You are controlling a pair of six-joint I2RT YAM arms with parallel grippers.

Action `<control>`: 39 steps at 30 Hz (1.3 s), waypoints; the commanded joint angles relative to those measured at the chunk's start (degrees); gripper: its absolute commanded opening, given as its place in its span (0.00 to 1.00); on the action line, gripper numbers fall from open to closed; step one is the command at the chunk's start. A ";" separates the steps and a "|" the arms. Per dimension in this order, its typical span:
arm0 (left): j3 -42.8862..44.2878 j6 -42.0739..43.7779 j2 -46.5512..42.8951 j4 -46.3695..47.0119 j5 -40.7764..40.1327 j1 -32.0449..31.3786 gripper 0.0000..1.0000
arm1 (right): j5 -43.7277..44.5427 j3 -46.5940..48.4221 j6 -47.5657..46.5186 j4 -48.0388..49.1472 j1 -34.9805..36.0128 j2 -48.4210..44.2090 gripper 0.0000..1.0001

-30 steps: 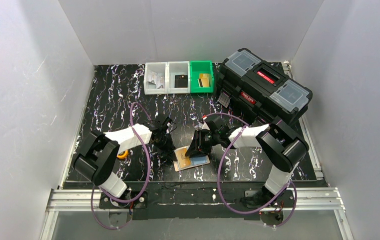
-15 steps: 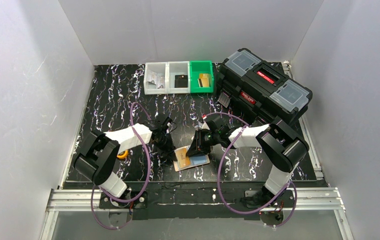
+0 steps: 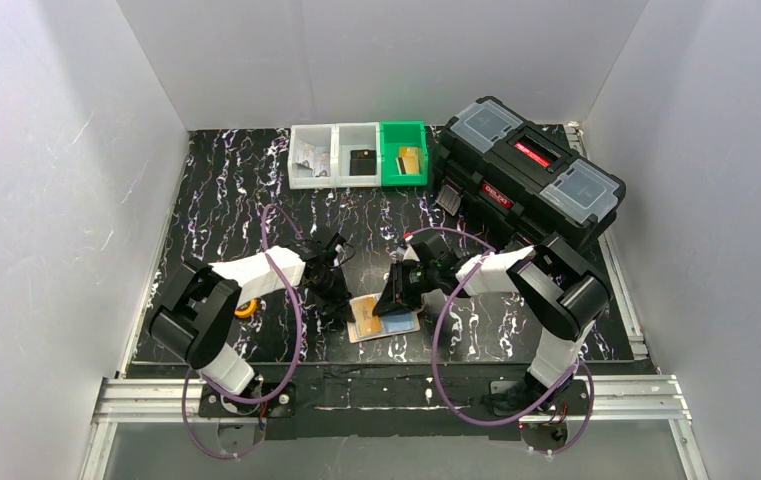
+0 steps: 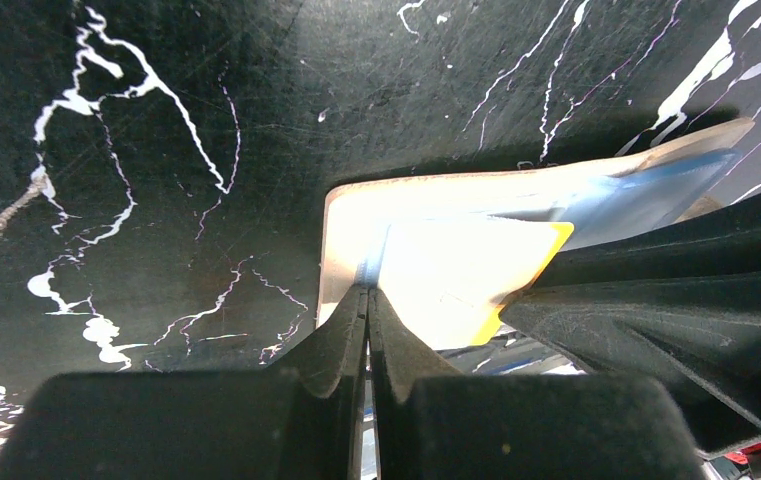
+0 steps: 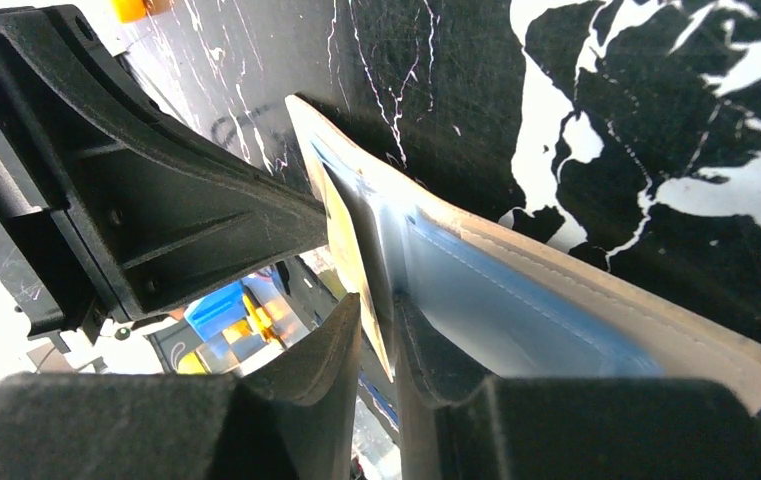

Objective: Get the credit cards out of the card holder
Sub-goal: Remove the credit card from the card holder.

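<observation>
At the bench's near edge: we found the holder (image 3: 384,320) lying open on the bench (image 3: 226,200) between the two arms, tan inside up.
Left tool (image 3: 339,305): clenched with its tips together and nothing between them, set at the holder's left edge. We judged that it was pinning the holder so it would not slide when a card was drawn.
Right tool (image 3: 392,300): its jaws had narrowed about the gold card (image 5: 356,250), whose edge ran between them. We took that for a pinch made to pull the card from its pocket.
Gold card: partly out, angled up from the holder.
Blue plastic (image 5: 516,315): the holder's own clear pocket, beside the gold card.
Toolbox (image 3: 531,170): black, at the far right, well apart from the work.
Bins (image 3: 359,155): two white and one green, along the far edge.
Writing: the toolbox bore red labels on its lid and front, but we could not read them.
</observation>
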 commanded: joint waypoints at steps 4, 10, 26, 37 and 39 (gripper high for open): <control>-3.19 1.27 4.46 -1.91 -6.07 -1.03 0.00 | -3.32 2.44 0.15 2.97 1.32 2.08 0.23; -2.42 1.56 4.44 -1.50 -5.42 -1.07 0.00 | -3.16 3.81 -0.26 2.32 2.61 2.84 0.22; -0.49 5.12 7.41 -0.26 -0.81 -3.08 0.00 | -2.57 4.39 -2.96 0.27 2.71 1.02 0.13; -3.90 5.00 2.89 -4.36 -7.33 -1.65 0.13 | -0.67 1.52 -2.97 -0.23 1.72 -0.55 0.01; -4.46 5.00 2.94 -4.05 -7.44 -1.53 0.09 | -0.43 0.99 -2.80 0.01 1.52 -0.81 0.01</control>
